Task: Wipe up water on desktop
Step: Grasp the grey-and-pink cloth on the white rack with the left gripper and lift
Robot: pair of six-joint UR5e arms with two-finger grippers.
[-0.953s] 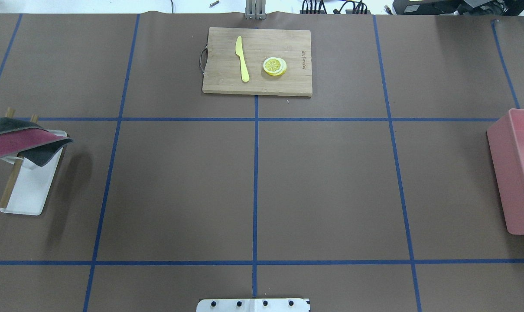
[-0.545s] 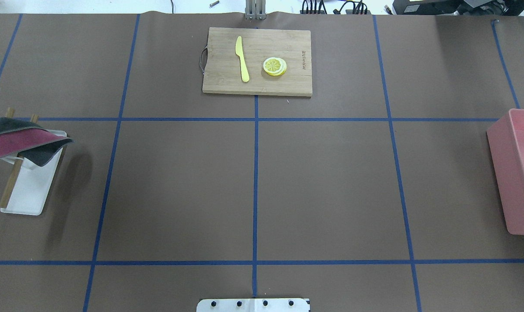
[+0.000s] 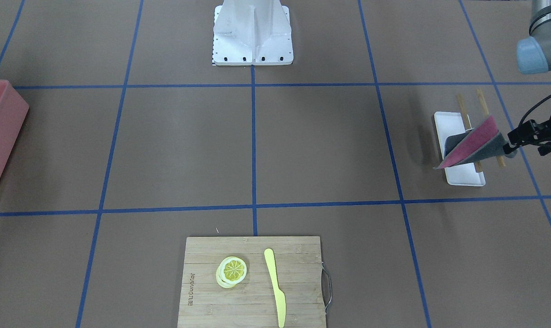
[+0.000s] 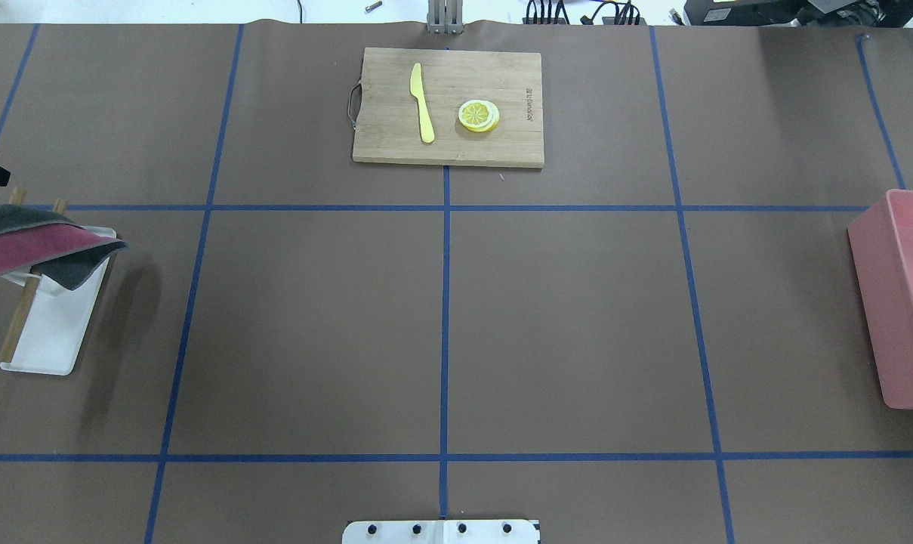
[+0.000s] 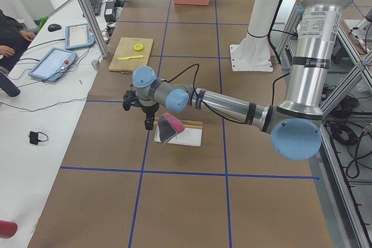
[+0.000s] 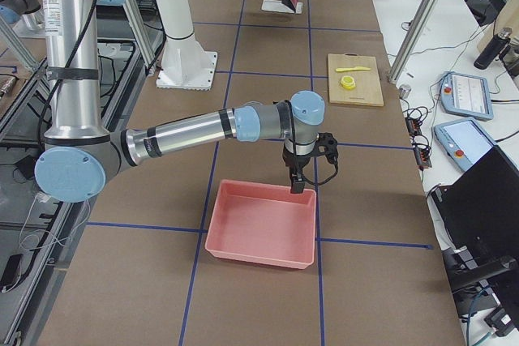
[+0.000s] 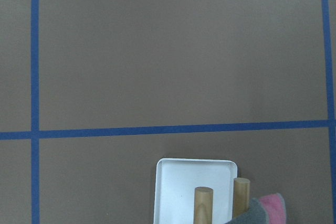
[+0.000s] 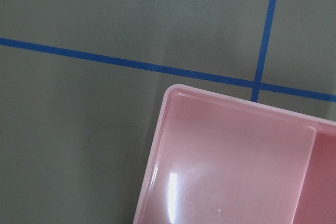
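Under everything lies the brown desktop (image 4: 577, 317), long side running left to right before the robot. Writing on the cutting board (image 4: 501, 147) is too small to read. Left gripper (image 5: 149, 125) and right gripper (image 6: 297, 184): I cannot tell their jaws.

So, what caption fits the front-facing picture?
Left pincer near a red-and-grey cloth draped on wooden sticks; lemon slices and knife on a cutting board.

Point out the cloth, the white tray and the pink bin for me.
cloth (image 4: 29, 248): overhead view, on its red face.
white tray (image 4: 48, 336): overhead view, bare floor near its front end.
pink bin (image 4: 881, 302): overhead view, its outer side wall.
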